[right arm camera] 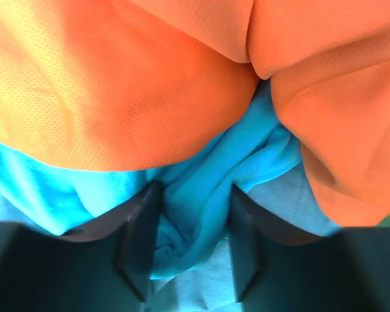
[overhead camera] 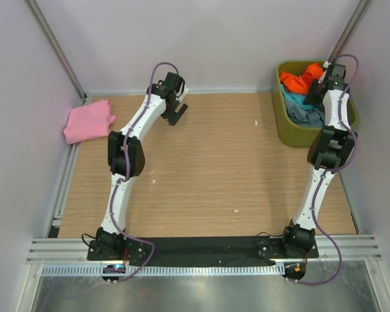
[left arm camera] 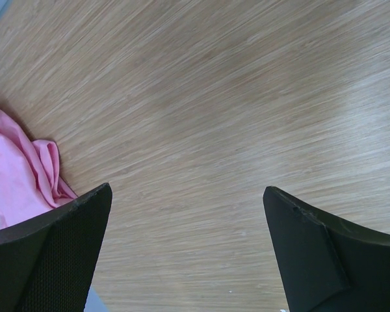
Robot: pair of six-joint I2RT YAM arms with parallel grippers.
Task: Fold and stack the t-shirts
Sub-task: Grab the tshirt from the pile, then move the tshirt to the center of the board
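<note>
A pink t-shirt [overhead camera: 88, 121] lies folded at the table's far left, and its edge [left arm camera: 13, 175] shows in the left wrist view. My left gripper [overhead camera: 177, 112] [left arm camera: 187, 188] hangs open over bare wood right of it, holding nothing. An orange t-shirt [overhead camera: 299, 79] [right arm camera: 117, 84], a turquoise t-shirt [overhead camera: 292, 99] [right arm camera: 240, 149] and a grey-blue one [overhead camera: 305, 116] [right arm camera: 283, 195] are heaped in the bin. My right gripper [overhead camera: 315, 94] [right arm camera: 195, 195] reaches down into that heap. A bunched fold of the turquoise cloth fills the gap between its fingers.
The olive-green plastic bin [overhead camera: 283, 123] stands at the table's far right corner. White walls close the table in at the back and on both sides. Metal rails run along the left edge [overhead camera: 65, 182] and the near edge.
</note>
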